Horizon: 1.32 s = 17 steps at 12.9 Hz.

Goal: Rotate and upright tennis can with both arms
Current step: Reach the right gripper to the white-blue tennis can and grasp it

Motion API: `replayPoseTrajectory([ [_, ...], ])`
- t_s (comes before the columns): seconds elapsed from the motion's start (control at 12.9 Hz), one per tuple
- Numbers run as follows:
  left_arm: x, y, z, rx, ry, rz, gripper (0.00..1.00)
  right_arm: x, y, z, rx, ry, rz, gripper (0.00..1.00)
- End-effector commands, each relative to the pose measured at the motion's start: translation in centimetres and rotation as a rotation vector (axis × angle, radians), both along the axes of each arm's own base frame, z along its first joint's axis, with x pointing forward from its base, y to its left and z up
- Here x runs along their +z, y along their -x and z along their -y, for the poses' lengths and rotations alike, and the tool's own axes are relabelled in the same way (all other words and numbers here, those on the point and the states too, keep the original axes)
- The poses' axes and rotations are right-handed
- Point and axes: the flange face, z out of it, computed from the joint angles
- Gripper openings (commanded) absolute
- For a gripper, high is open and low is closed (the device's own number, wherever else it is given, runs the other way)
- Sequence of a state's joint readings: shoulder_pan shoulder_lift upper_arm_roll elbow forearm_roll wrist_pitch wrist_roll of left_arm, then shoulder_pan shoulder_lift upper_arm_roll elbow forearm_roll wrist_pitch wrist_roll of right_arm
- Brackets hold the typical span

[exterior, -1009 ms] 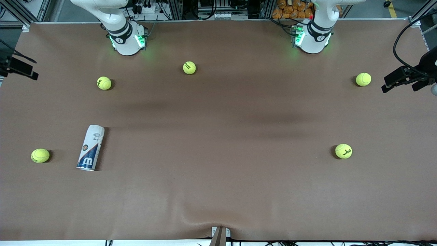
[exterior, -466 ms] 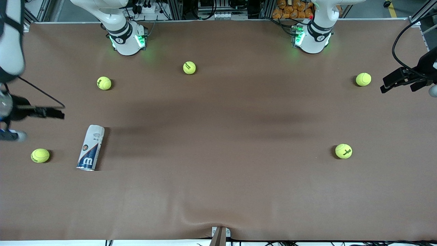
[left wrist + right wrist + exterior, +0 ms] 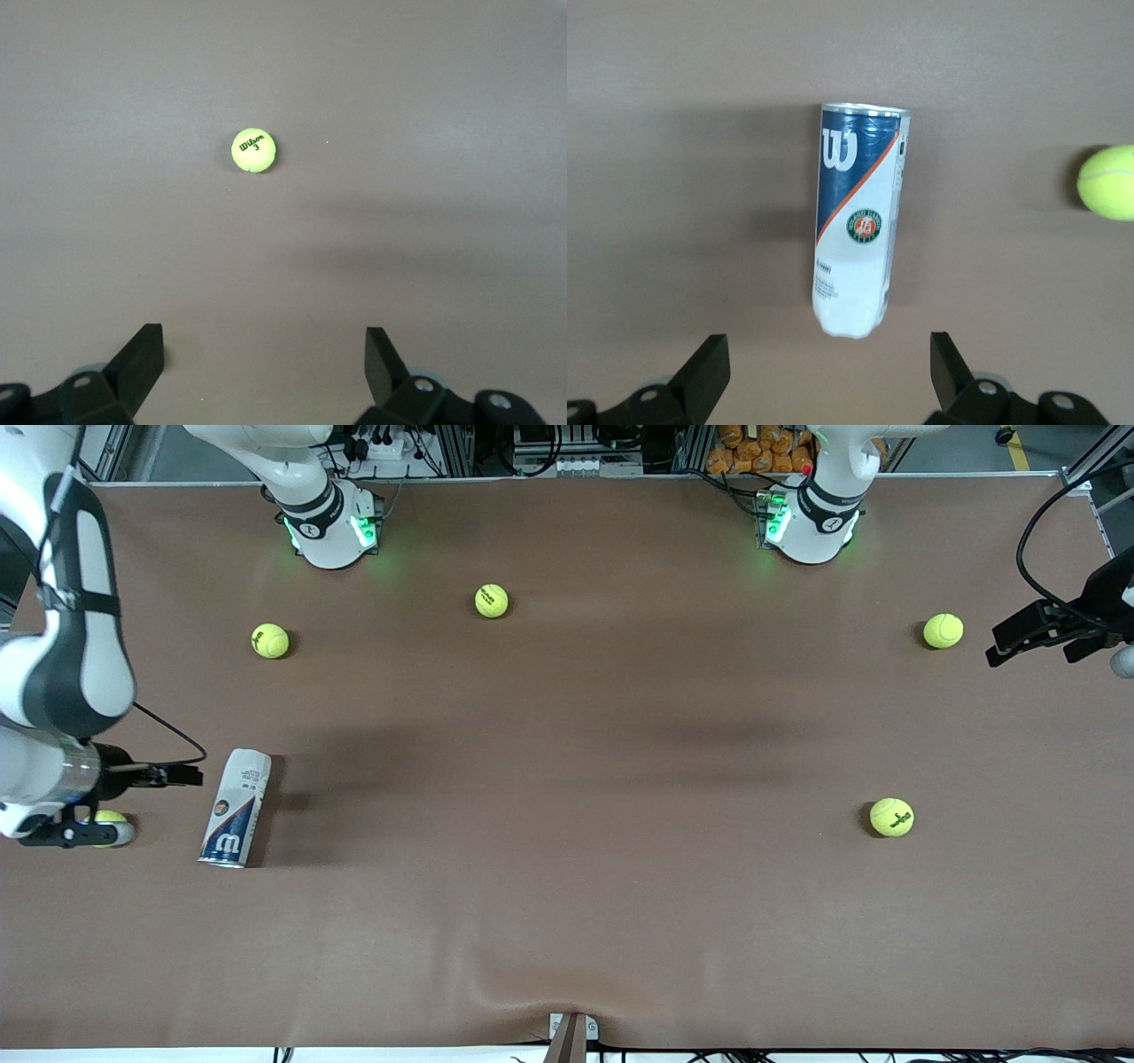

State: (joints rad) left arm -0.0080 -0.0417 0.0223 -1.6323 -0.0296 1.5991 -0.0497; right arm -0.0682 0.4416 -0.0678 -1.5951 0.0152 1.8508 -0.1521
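Observation:
The tennis can (image 3: 235, 808) lies on its side on the brown table, toward the right arm's end. Its dark blue W band is the end nearer the front camera and its white end is the farther one. My right gripper (image 3: 184, 775) hangs over the table just off the can's white end, open and empty. In the right wrist view the can (image 3: 859, 239) lies ahead of the open right gripper (image 3: 828, 367), not between the fingers. My left gripper (image 3: 1032, 646) waits open at the left arm's end of the table. It also shows open and empty in the left wrist view (image 3: 264, 359).
Several yellow-green tennis balls lie about: one (image 3: 113, 829) partly under my right wrist beside the can, one (image 3: 269, 640) and one (image 3: 492, 600) nearer the bases, one (image 3: 943, 631) by my left gripper, one (image 3: 891, 817) nearer the camera. The left wrist view shows a ball (image 3: 253, 150).
My right arm has swung in from the table's edge, and its gripper has come close to the can's white end. The left gripper has barely moved. The can has not moved.

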Motion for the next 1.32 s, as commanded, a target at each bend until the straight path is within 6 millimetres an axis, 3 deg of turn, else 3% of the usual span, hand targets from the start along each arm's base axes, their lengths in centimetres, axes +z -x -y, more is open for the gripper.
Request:
replayPoseTrajectory([
  [0.0,0.0,-0.1,-0.1,-0.003,0.018,-0.009,1.0,-5.0,1.1,0.7,0.035,-0.012,0.014,1.0],
  [0.16,-0.3,-0.2,0.0,-0.004,0.018,-0.014,1.0,-8.2,0.6,0.9,0.038,-0.008,0.019,1.0],
  [0.54,-0.3,-0.2,0.0,-0.004,0.018,-0.017,1.0,-13.7,0.2,1.2,0.07,-0.007,0.028,1.0],
  [1.24,-0.3,-0.2,0.0,-0.004,0.018,-0.017,1.0,-17.4,1.0,1.3,0.066,-0.017,-0.036,1.0],
])
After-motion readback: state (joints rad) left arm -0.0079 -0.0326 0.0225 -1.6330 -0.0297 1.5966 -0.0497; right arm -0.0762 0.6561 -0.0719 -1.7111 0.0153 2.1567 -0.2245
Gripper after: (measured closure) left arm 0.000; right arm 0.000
